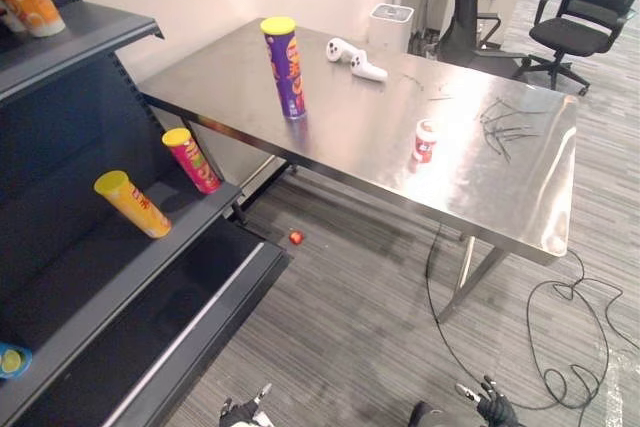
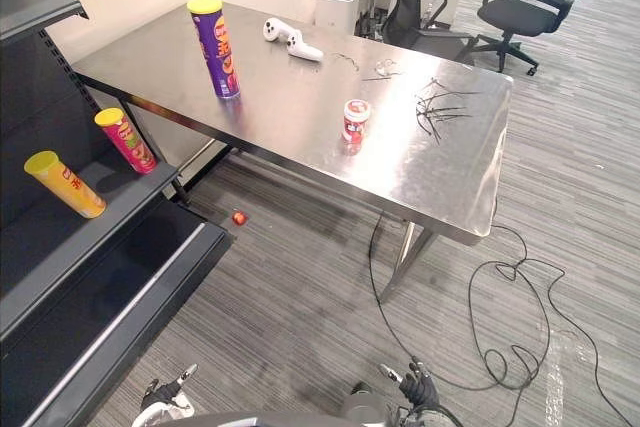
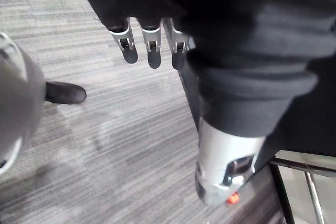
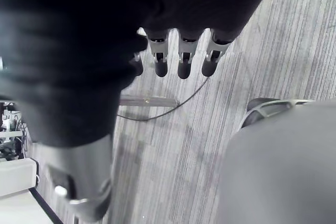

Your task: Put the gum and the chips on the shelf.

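Left hand (image 3: 152, 51) and right hand (image 4: 184, 59) hang loose-fingered, empty; purple-labelled chips (image 1: 286, 69) and gum (image 1: 425, 141) stand on table (image 1: 350, 142).

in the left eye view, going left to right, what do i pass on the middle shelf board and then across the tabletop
yellow chips can → pink chips can → purple chips can → white controllers → gum tub
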